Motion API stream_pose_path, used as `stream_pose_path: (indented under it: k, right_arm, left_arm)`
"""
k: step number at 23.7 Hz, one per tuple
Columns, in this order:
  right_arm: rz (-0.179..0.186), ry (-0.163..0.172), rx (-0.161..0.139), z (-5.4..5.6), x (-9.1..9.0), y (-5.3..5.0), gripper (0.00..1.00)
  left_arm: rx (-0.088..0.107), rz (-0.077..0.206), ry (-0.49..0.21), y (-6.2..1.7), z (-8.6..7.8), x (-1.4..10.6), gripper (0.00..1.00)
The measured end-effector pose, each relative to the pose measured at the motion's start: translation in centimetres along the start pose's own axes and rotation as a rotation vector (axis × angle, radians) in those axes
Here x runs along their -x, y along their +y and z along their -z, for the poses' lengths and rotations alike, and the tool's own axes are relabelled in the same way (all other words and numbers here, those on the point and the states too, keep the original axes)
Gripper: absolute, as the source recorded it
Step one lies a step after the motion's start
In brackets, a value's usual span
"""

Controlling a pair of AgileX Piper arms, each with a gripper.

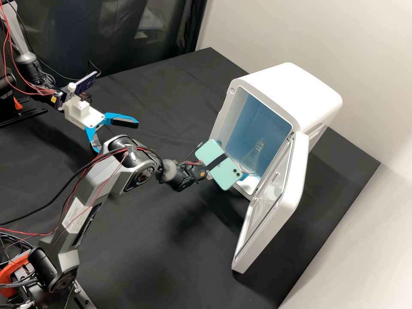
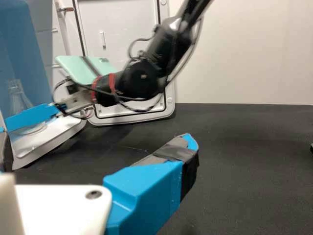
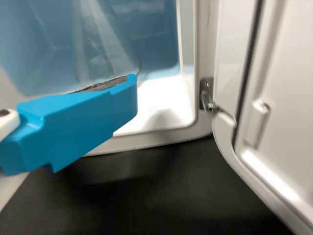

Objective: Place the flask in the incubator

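The step in hand looked to be the retreat after the setting-down. The incubator (image 1: 300, 92) gaped directly ahead of the right gripper (image 1: 243, 173), which sat at the mouth of the chamber, and the door (image 1: 274, 201) hung open close alongside it. The flask (image 1: 256, 155) stood upright on the chamber floor, just ahead of that gripper and inside the box. The right gripper had let go of the flask, though the mint-green phone (image 1: 216, 165) strapped to its wrist hid most of the gripper from above. To do it well, I judged, the retreat should run straight back, keeping off the door and its hinge (image 3: 208, 100). The left gripper (image 1: 112, 132) hung well behind the right one, its fingers spread and holding nothing.

The bench (image 1: 171, 249) beneath both grippers was matte black and cloth-like. The incubator was a rounded shell of glossy white plastic with pale blue inner walls and a white floor. The door was flat and white, with moulded ribs on its inner face. The phone was a thin, smooth slab. The flask was clear glass, wide below a narrow neck, likely slippery and easily tipped.
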Motion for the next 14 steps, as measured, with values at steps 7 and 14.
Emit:
stream_pose_path:
  k: [7, 14]
  right_arm:
    - [-0.092, 0.101, 0.008, -1.8, 7.7, 0.4, 1.0]
    - [-0.135, 0.086, 0.011, -3.3, 14.3, 0.5, 1.0]
  left_arm:
    - [0.027, -0.076, 0.013, 0.67, -0.4, 1.0, 1.0]
    - [0.064, -0.094, 0.052, 0.77, -0.2, 1.6, 1.0]
